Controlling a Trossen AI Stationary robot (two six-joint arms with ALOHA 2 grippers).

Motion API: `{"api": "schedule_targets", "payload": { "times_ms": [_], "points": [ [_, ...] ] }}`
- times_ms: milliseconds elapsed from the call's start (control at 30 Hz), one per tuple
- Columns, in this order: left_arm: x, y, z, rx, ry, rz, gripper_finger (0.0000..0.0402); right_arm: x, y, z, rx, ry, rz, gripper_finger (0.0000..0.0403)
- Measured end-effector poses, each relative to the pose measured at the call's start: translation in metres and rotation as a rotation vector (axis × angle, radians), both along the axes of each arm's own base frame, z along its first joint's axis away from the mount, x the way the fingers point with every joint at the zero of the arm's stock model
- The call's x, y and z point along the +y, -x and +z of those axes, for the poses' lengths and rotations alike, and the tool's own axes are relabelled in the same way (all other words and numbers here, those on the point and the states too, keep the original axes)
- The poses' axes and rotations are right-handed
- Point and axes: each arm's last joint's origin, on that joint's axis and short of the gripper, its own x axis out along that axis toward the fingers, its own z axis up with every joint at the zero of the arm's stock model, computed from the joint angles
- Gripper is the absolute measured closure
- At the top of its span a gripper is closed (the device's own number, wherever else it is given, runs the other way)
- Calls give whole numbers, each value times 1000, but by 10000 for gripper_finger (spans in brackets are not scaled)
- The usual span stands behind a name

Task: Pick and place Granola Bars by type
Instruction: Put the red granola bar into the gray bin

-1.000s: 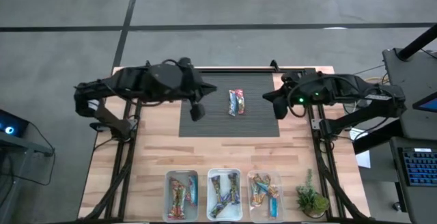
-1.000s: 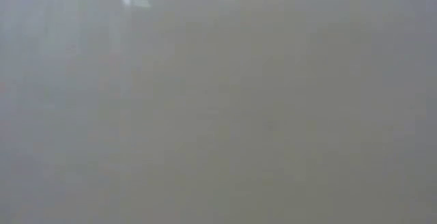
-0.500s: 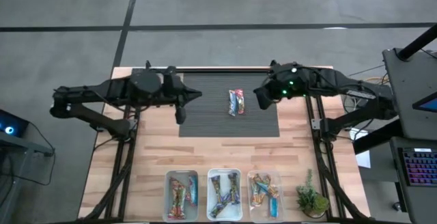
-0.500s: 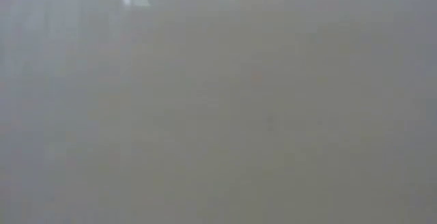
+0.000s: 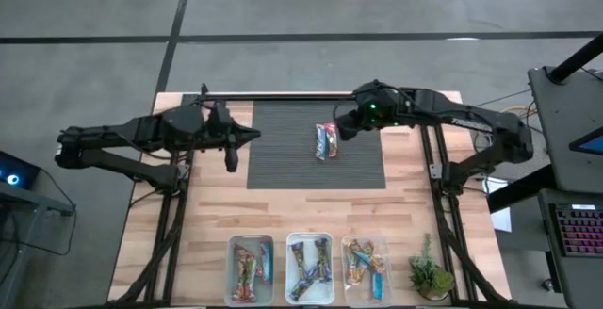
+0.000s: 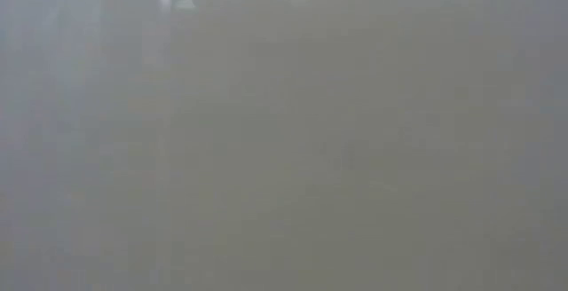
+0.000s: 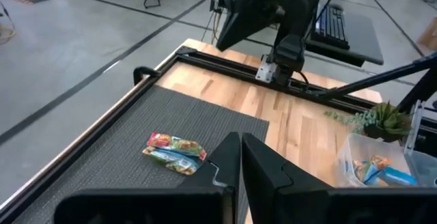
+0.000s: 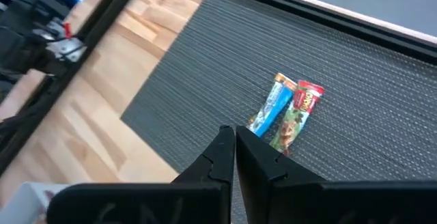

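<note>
Two Granola Bars lie side by side on the dark ribbed mat [image 5: 283,163], flat on their wrappers: a blue one [image 8: 272,108] and a red and green one [image 8: 298,115]. The high view shows the pair [image 5: 326,140] right of the mat's middle. My right gripper [image 5: 345,129] hangs shut just right of and above the pair, slanting down at it [image 8: 234,142]. My left gripper [image 5: 233,159] is shut at the mat's left edge, well short of the bars [image 7: 175,153]. The low view shows only grey haze.
Three clear bins [image 5: 252,243] [image 5: 309,237] [image 5: 365,242] with sorted bars stand in a row at the near edge, and a small potted plant [image 5: 430,276] stands right of them. A black rail [image 5: 311,94] runs along the far edge. Bare wood lies between mat and bins.
My left gripper has drawn back toward the table's left edge and sunk, staying shut. My right gripper has swung toward the table's left and far edges, up to the two bars, also shut. The bars have not moved.
</note>
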Motion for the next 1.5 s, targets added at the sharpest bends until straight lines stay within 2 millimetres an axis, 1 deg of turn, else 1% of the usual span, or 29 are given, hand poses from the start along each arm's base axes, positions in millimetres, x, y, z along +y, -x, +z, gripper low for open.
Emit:
{"api": "schedule_targets", "payload": {
  "times_ms": [167, 267, 333, 500, 633, 833, 967, 1133, 1333, 1500],
  "points": [
    [1, 1, -1, 0, -5, 20, 401, -11, -15, -18, 54, -20, -37, 394],
    [2, 1, -1, 0, -16, 57, 401, -20, -24, -31, 68, -76, -142, 394],
    [3, 2, -1, 1, -23, 83, 401, -26, -30, -40, 92, -82, -177, 394],
    [4, 2, -1, 2, -33, 116, 401, -38, -42, -62, 154, -107, -225, 393],
    [6, 2, -1, 4, -34, 125, 401, -43, -49, -75, 196, -117, -232, 378],
    [7, 2, -1, 4, -35, 133, 401, -44, -56, -88, 234, -129, -223, 327],
    [7, 2, -1, 6, -35, 134, 401, -47, -58, -94, 251, -134, -231, 281],
    [8, 2, -2, 8, -37, 138, 401, -53, -57, -96, 251, -165, -251, 216],
    [11, 1, -11, 36, -32, 155, 401, -58, -53, -97, 255, -183, -299, 144],
    [12, -1, -19, 42, 9, 171, 402, -59, -51, -102, 271, -164, -351, 104]
  ]
}}
